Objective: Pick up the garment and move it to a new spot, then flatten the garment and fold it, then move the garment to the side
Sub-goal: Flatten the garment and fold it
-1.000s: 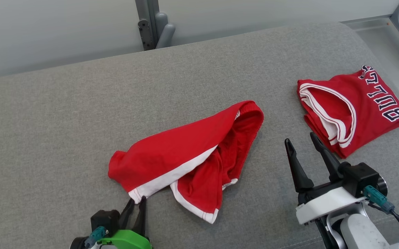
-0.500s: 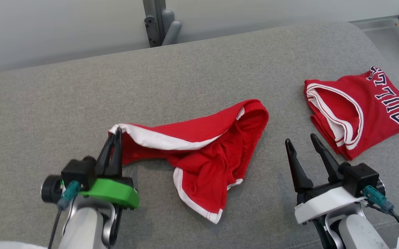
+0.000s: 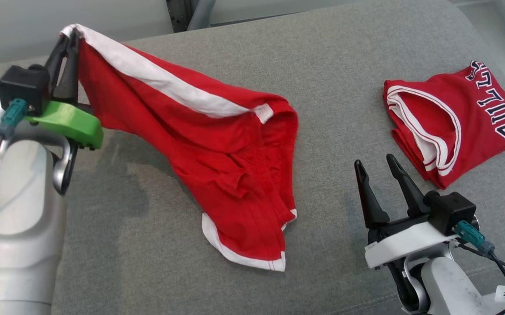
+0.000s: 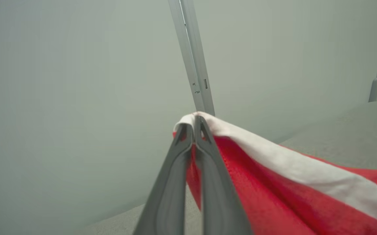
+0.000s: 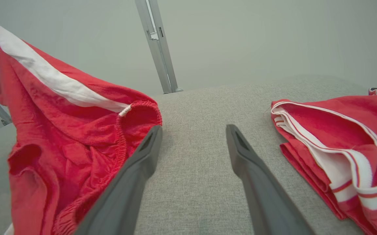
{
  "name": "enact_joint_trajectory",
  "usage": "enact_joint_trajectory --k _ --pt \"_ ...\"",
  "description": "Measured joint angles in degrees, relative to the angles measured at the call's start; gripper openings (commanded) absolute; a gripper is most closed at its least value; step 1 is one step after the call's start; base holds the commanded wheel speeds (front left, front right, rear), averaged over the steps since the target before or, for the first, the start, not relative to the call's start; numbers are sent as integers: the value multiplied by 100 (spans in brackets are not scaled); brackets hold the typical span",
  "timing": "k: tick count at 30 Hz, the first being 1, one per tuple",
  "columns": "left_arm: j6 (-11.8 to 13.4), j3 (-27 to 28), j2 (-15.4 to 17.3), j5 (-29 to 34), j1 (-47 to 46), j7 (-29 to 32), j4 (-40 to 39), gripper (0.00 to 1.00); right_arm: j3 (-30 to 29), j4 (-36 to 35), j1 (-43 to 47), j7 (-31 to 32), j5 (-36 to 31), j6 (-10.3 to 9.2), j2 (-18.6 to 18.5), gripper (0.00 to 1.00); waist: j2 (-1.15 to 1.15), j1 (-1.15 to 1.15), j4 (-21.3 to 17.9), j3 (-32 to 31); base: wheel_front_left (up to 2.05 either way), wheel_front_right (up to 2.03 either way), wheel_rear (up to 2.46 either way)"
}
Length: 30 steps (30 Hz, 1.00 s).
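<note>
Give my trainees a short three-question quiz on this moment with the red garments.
1. True or false: the left gripper is shut on the white-banded edge of the red shorts.
2. The right gripper is: A) open and empty; B) shut on cloth; C) shut and empty.
3. Does the folded jersey touch the shorts?
Key: 1 true; 2 A; 3 no, they lie apart on the grey surface.

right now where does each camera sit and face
Head view: from the head, down onto grey cushion, red shorts, folded jersey; left end effector, right end effector show.
Left wrist view: along left end effector, shut on shorts' white trim, facing wall.
Right wrist view: along open right end effector, across cushion.
Head, right wrist share shorts, jersey.
</note>
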Motion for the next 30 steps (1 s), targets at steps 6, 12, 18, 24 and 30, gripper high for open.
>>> enact_joint_trajectory --k 6,12,18,24,30 --pt "15 64 309 -12 -521 1 868 100 64 20 -138 0 24 0 48 100 0 0 -120 222 0 0 0" --pt "129 249 278 -126 -343 1 1043 100 40 77 -211 0 25 0 87 100 0 0 -151 275 0 0 0" --pt "151 441 -70 -264 604 0 545 100 15 151 -139 0 20 0 103 100 0 0 -32 53 0 0 0" --pt "123 545 -639 -389 1683 1 68 100 51 203 -28 0 3 0 113 100 0 0 104 -297 0 0 0" --pt "26 174 -1035 -394 2563 1 -291 100 33 272 162 0 -5 0 120 100 0 0 205 -645 0 0 0"
